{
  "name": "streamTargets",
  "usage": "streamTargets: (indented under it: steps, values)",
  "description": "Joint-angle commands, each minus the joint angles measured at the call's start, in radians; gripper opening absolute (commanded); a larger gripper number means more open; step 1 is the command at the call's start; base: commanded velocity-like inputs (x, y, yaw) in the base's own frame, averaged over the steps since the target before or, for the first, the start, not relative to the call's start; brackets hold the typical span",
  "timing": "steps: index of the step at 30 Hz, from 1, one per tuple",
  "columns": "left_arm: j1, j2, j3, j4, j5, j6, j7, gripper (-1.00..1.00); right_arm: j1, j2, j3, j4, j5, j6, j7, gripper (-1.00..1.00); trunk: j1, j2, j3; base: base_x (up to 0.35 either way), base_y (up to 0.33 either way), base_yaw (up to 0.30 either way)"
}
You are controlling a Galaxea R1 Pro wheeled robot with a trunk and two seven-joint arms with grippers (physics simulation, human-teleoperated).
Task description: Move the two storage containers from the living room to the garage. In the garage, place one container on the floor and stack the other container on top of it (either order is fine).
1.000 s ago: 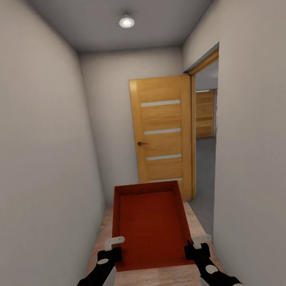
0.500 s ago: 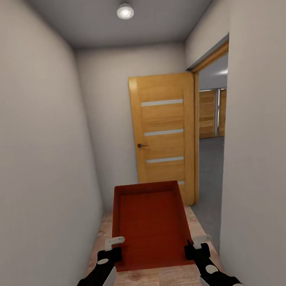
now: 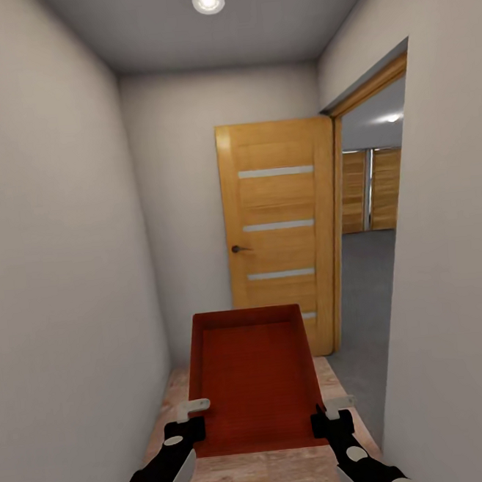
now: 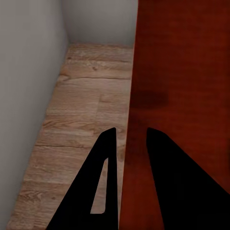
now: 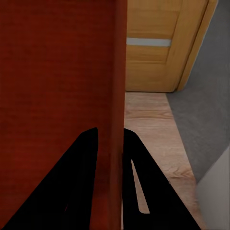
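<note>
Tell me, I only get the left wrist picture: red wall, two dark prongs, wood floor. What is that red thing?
Observer: An open red-orange storage container, carried in front of the robot along a narrow hallway.
Operator: Is the other hand helping?
Observer: Yes, the right gripper pinches the opposite side wall, one finger inside, one outside.
Operator: What lies ahead?
Observer: A wooden door standing open, and to its right a doorway onto a dark grey floor.
</note>
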Motion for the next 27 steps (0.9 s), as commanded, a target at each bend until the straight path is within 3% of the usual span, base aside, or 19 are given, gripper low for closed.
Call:
streamTargets:
  steps: [1, 8, 27]
  values:
    - [0.000, 0.011, -0.001, 0.001, 0.015, 0.002, 0.011, -1.00, -0.001, -0.006, -0.033, -0.003, 0.006, -0.003, -0.010, -1.00, 0.001, 0.000, 0.000, 0.322, 0.000, 0.000]
    - [0.000, 0.011, -0.001, 0.001, 0.015, 0.001, 0.011, -1.00, -0.001, -0.007, -0.033, -0.003, 0.005, -0.003, -0.010, -1.00, 0.001, 0.000, 0.000, 0.295, 0.000, 0.000]
    - [0.000, 0.011, 0.000, 0.000, 0.015, 0.001, 0.014, -1.00, -0.001, -0.004, -0.033, -0.003, 0.005, -0.003, -0.011, -1.00, 0.001, 0.000, 0.000, 0.012, 0.000, -0.029]
